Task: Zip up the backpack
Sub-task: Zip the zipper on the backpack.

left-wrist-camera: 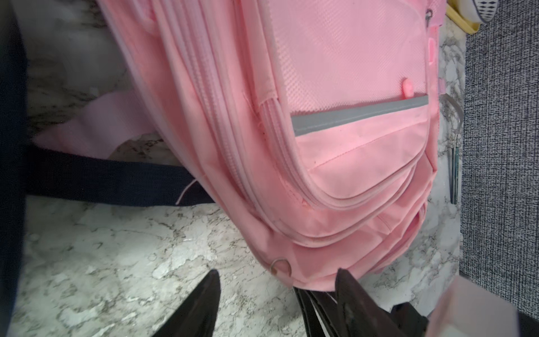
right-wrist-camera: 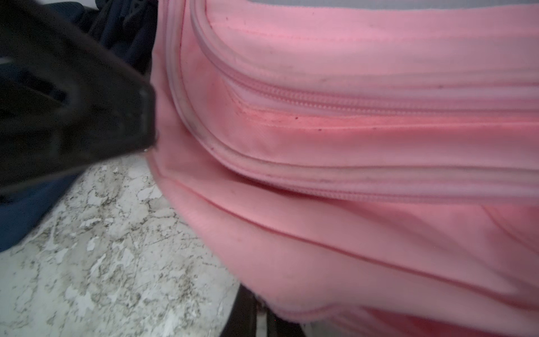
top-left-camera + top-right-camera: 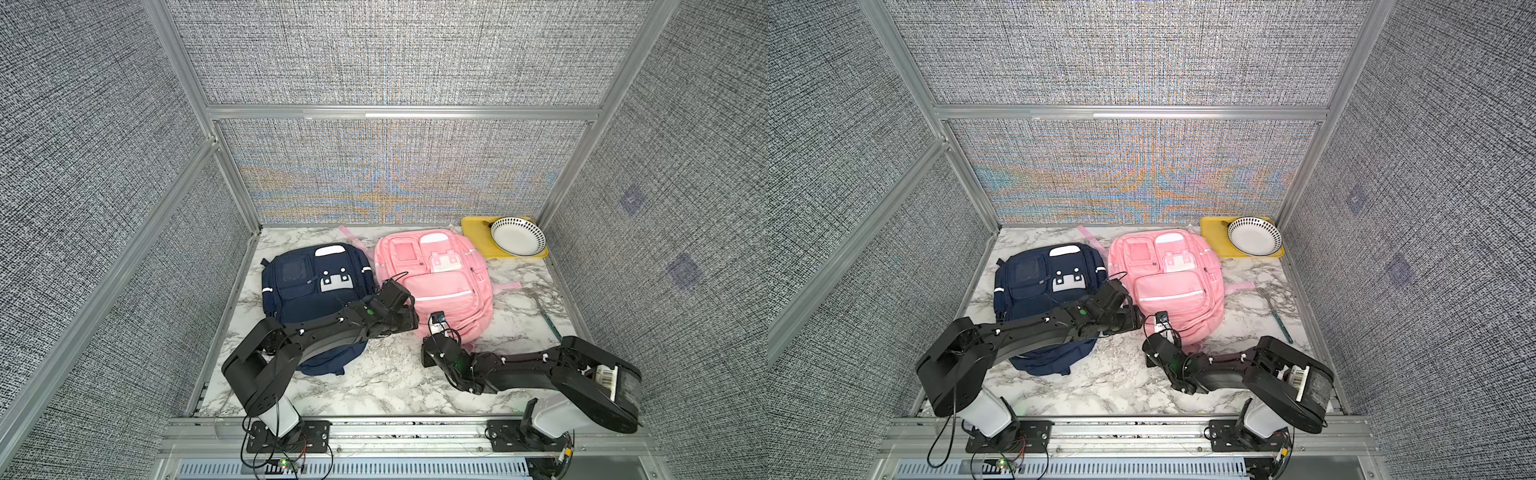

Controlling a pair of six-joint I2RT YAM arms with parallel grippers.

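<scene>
The pink backpack (image 3: 440, 286) (image 3: 1171, 286) lies flat at the middle of the marble table. My left gripper (image 3: 412, 321) (image 1: 277, 272) hovers open at the pack's near left corner. A small metal ring (image 1: 281, 264) on the pack's edge sits between its spread fingers, untouched. My right gripper (image 3: 433, 332) (image 2: 262, 318) is at the pack's near edge, shut on the pink hem. The pink fabric (image 2: 350, 248) drapes over its fingertips. A zipper track runs open along the curved side.
A navy backpack (image 3: 316, 291) lies to the left, and my left arm reaches across it. At the back right a yellow tray (image 3: 478, 239) holds a white dotted bowl (image 3: 517, 235). A fork (image 3: 540, 307) lies right of the pink pack. Grey walls enclose the table.
</scene>
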